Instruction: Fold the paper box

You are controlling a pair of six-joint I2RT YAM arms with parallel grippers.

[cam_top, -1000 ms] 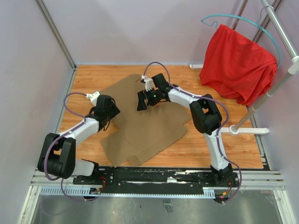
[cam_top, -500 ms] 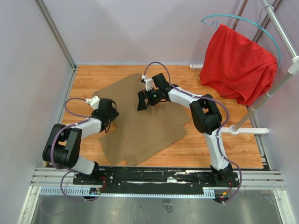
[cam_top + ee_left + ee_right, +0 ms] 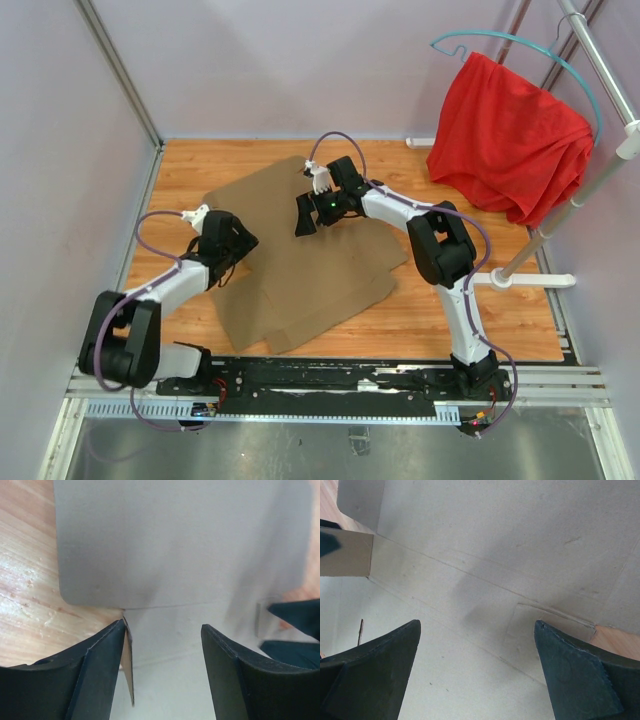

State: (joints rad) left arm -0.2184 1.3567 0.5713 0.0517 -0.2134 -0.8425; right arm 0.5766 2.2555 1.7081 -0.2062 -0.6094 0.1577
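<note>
While both sets of jaws are standing apart, neither one's clamped on anything: the left gripper (image 3: 162,625) has its fingers spread over the paper box (image 3: 185,545), with a thin bit of cardboard edge standing up right against the inside of the finger (image 3: 95,665) at 9 o'clock in its wrist view. The right gripper (image 3: 477,625) is wide open too, hovering over creased cardboard. From the top view, the box is a flat brown sheet in the middle of the wooden table (image 3: 480,310), left gripper at its 9 o'clock edge, right one near 12 o'clock. A red cloth (image 3: 510,135) hangs off at 2 o'clock, well apart from it.
</note>
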